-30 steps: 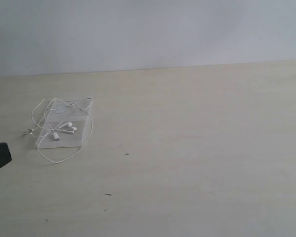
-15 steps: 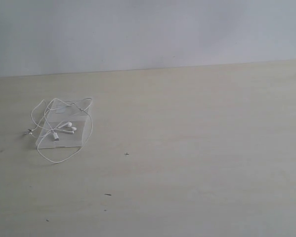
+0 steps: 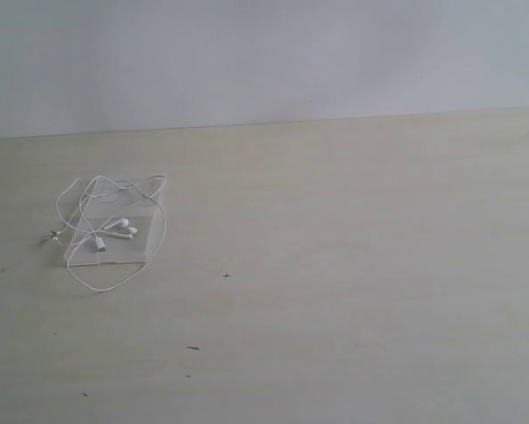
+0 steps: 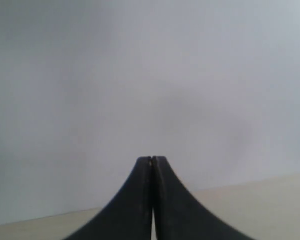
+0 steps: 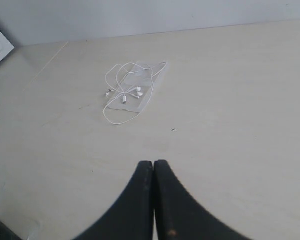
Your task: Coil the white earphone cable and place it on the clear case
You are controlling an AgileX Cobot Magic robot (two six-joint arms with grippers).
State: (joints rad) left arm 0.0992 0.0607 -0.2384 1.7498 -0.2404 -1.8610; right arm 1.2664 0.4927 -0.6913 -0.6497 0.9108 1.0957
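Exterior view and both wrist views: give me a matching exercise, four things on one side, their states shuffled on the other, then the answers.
Things:
1. white earphone cable
2. clear case
3. left gripper
4. right gripper

States:
A. shut, facing the wall
B. loosely looped, partly lying on the case
C. shut, pointing across the table toward the earphones
D. flat on the table, under part of the cable

Pairs: 1-B; 2-D; 3-A; 4-C

No legible text or numbers anywhere, clear case (image 3: 132,252) too small and pale for lettering
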